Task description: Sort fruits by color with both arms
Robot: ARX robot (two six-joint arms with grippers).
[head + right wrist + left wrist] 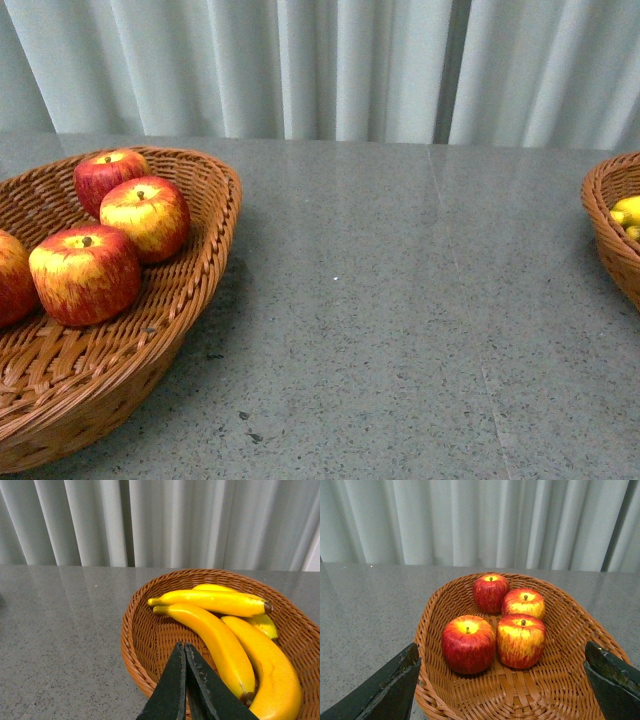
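Observation:
Several red apples with yellow streaks (86,273) lie in a woven basket (190,290) at the left of the grey table; they also show in the left wrist view (468,644). My left gripper (505,680) is open and empty, its jaws wide apart over the near end of that basket (520,695). Several yellow bananas (220,640) lie in a second woven basket (137,645); its edge shows at the right in the front view (605,220). My right gripper (184,647) is shut and empty over that basket's near rim. Neither arm shows in the front view.
Grey speckled tabletop (400,330) lies between the two baskets. Pale pleated curtains (330,60) hang behind the table's far edge.

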